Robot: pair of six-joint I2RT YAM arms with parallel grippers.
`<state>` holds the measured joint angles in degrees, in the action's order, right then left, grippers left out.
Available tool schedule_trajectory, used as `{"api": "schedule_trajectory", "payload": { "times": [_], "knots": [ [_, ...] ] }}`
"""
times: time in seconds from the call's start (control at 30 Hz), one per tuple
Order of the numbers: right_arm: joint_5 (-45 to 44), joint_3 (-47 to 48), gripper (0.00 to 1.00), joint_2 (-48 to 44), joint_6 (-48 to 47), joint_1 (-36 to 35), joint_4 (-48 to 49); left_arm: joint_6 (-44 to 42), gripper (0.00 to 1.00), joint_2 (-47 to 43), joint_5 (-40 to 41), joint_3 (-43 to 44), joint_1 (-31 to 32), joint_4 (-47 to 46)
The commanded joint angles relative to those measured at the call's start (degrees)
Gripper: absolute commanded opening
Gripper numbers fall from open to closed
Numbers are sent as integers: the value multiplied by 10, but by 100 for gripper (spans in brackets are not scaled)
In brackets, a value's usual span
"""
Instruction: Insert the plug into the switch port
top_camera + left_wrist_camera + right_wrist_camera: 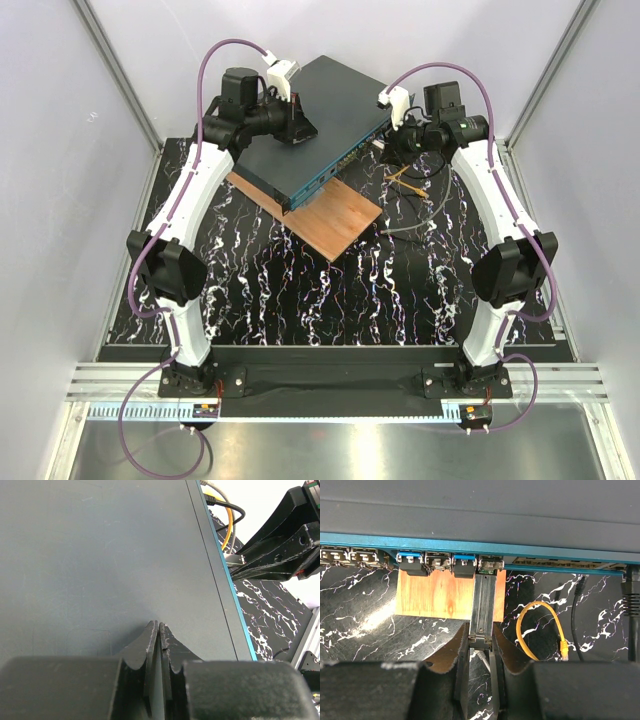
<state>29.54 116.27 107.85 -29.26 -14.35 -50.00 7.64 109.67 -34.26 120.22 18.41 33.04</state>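
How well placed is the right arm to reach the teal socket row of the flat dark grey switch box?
Likely yes. The right pincer grips the slim silvery plug, whose tip meets a socket in the teal front of the switch; nothing stands between, and the yellow cable loop lies aside.

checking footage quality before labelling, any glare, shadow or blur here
Top external: even light, bright glare along the near rail. Left wrist: soft shadow on the switch ahead of the left gripper, top-right corner blown out white. Right wrist: glare patch on the mat, ports sharp.
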Motion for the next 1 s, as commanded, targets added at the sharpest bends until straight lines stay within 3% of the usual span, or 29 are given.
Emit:
{"api": "schedule_trajectory", "payload": {
  "times": [0.0,0.97],
  "knots": [
    [23,6,0,-36,3,-7,46,6,10,-8,-14,-3,-3,0],
    [38,-13,0,8,-13,-8,53,7,10,-4,-16,4,-3,-3]
  ]
}}
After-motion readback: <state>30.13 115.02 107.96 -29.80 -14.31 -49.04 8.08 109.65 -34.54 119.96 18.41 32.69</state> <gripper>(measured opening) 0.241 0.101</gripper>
